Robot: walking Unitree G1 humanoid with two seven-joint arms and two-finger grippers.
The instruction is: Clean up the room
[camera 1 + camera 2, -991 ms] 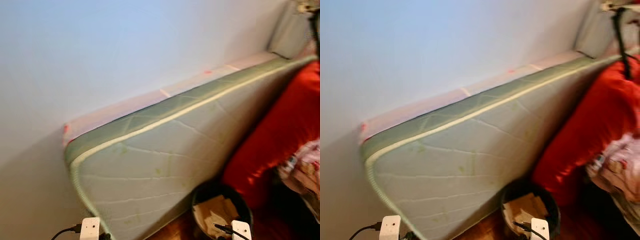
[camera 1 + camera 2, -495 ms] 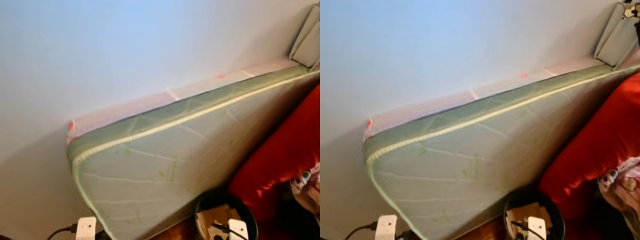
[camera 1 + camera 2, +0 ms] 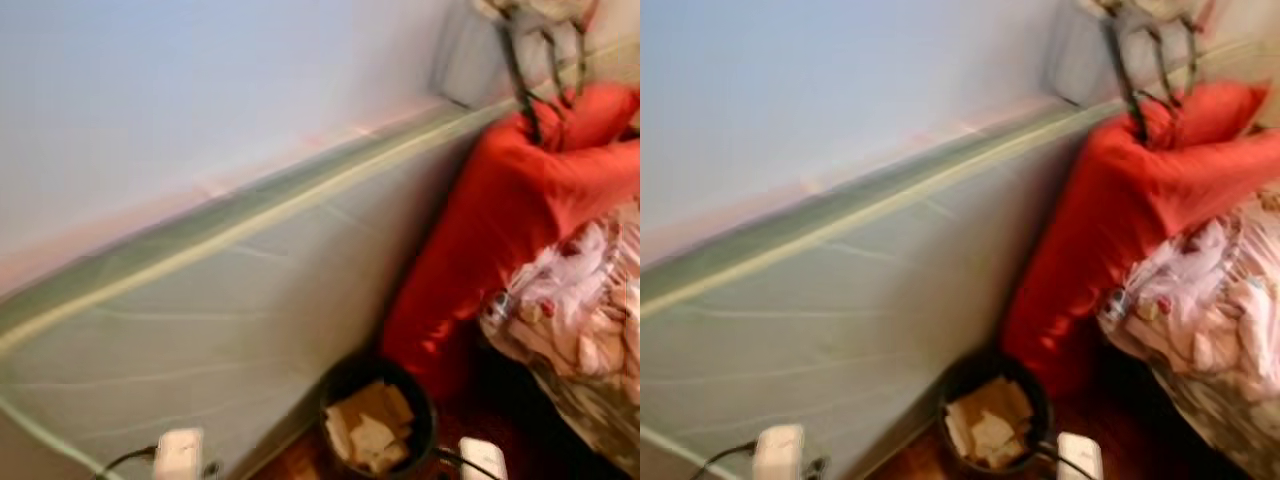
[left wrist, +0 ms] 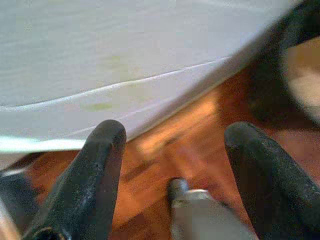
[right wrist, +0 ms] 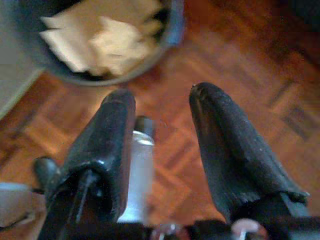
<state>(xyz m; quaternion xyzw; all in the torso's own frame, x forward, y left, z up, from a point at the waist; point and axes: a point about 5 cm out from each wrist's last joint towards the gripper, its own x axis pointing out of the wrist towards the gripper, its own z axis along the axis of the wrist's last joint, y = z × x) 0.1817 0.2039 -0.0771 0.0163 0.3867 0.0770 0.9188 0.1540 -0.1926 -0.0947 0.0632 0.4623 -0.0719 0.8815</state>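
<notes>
A black waste bin (image 3: 375,420) holding crumpled beige paper stands on the wood floor at the foot of a pale green mattress (image 3: 200,320). The mattress leans on its side against the wall. In the right wrist view my right gripper (image 5: 160,95) hangs open above the parquet, just short of the bin (image 5: 105,40), with nothing between its fingers. In the left wrist view my left gripper (image 4: 172,135) is open too, over the floor beside the mattress's lower edge (image 4: 125,75). The white ends of both wrists (image 3: 180,455) show at the bottom of the eye views.
A big folded red cushion (image 3: 500,230) leans against the mattress right behind the bin. To its right lies a loose heap of pinkish cloth (image 3: 575,310). Dark straps (image 3: 530,70) hang above the red cushion. The views are blurred.
The whole picture has swung to the left, so the camera has turned. The red cushion and bin now sit nearer the middle, and the heap of cloth has come into view.
</notes>
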